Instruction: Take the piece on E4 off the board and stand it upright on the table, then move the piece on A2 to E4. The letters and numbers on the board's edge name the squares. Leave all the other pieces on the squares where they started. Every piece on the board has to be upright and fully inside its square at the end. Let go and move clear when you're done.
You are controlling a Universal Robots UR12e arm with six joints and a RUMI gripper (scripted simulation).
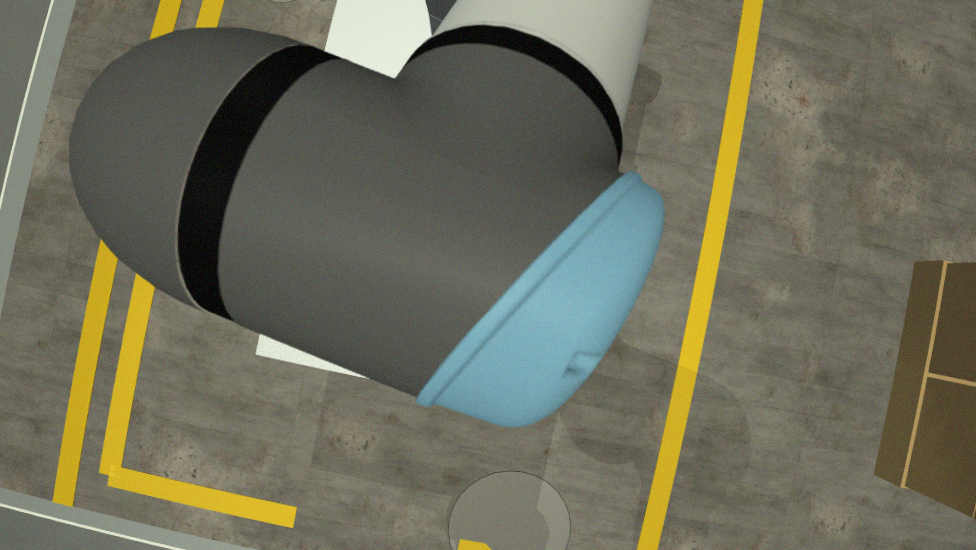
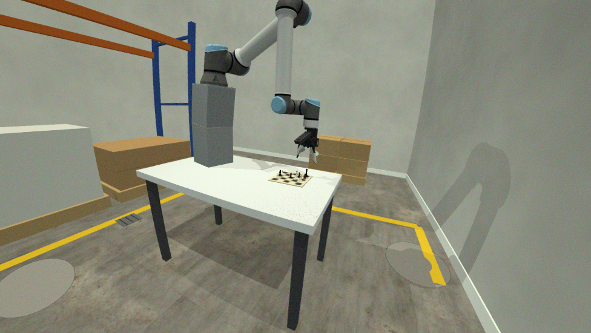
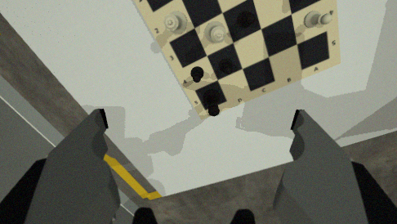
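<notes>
Pincer (image 2: 306, 159) (image 3: 198, 110) stands wide, holding nothing; I'd centre over E4's black piece (image 3: 197, 73), then part-close before descending, sparing the black neighbour (image 3: 213, 109) on E5.

Warehouse or industrial bay: orange-beamed blue racking (image 2: 191, 82) standing at far left, cardboard cartons (image 2: 140, 145) (image 1: 945, 382) resting on pallets, yellow lane markings (image 2: 372, 215) (image 1: 710, 273) crossing a stained concrete floor (image 2: 231, 306) (image 1: 819, 409), plain grey walls (image 2: 351, 74) rising behind.
</notes>
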